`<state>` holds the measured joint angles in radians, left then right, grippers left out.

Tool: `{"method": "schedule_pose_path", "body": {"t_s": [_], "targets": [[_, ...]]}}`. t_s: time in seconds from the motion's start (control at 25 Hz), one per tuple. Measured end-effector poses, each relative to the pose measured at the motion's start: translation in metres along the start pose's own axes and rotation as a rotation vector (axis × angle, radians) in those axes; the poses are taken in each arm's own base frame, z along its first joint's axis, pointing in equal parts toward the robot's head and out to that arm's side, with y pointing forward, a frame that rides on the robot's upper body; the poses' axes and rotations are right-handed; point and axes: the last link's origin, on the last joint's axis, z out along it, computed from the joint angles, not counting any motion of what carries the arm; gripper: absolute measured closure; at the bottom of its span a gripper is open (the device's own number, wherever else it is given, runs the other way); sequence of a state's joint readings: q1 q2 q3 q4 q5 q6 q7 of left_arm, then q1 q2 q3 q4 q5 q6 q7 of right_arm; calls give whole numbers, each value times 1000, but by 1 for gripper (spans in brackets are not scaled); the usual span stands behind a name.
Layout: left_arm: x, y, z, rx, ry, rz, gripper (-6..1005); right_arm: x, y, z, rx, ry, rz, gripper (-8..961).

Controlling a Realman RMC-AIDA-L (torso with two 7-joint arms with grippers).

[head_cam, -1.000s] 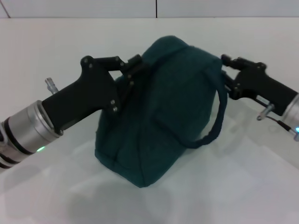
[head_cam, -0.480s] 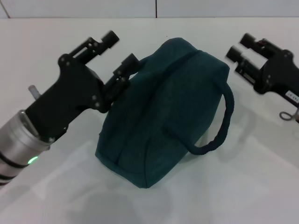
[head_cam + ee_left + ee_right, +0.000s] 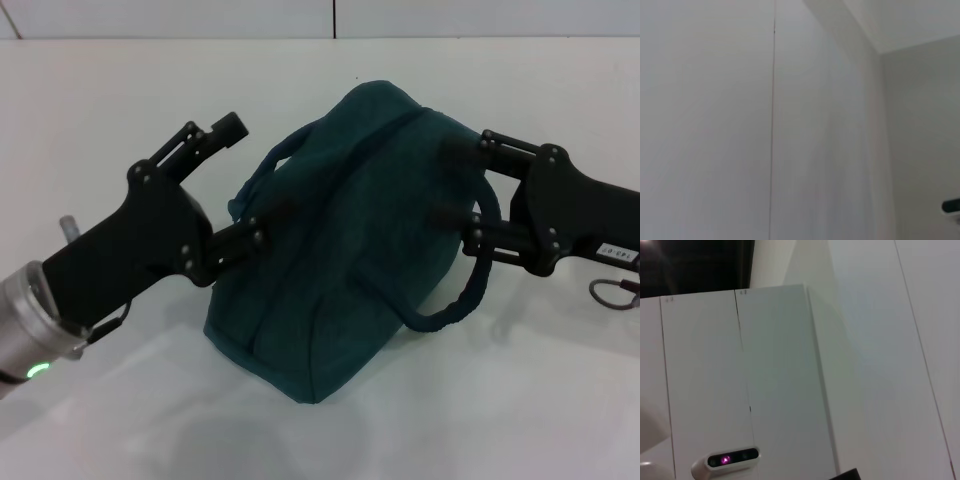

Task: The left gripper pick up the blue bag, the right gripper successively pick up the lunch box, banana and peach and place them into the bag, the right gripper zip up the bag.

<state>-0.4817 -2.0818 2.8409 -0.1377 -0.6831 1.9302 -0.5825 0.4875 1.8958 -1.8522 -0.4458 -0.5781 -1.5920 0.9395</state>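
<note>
Grippers first: my left gripper [image 3: 242,182] has its black fingers spread wide, one above the near handle loop [image 3: 262,172] and one against the side of the dark teal fabric bag [image 3: 350,250]. My right gripper [image 3: 465,188] is also spread, fingers straddling the other strap [image 3: 478,270]. Bag sits between them on the white table [image 3: 500,400]. Wrist cams just show white walls.

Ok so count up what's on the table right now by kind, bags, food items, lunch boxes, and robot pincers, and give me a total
Bags: 1, the blue bag on the table
Robot pincers: 2, left pincer and right pincer, one on each side of the bag, both open
Food items: 0 in view
Lunch boxes: 0 in view
Total: 3
</note>
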Motion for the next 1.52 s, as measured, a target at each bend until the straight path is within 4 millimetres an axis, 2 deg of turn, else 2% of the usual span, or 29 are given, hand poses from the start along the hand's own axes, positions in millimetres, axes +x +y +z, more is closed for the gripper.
{"method": "schedule_pose_path", "body": {"t_s": [0.08, 1.12, 1.52], "targets": [[-1, 1, -5, 11, -10, 3, 148, 2, 2, 0, 2, -3, 3, 275], [-6, 10, -6, -8, -22, 35, 154, 7, 7, -2, 42, -41, -15, 258], [-4, 21, -3, -120, -14, 38, 154, -1, 19, -10, -87, -34, -37, 258]]}}
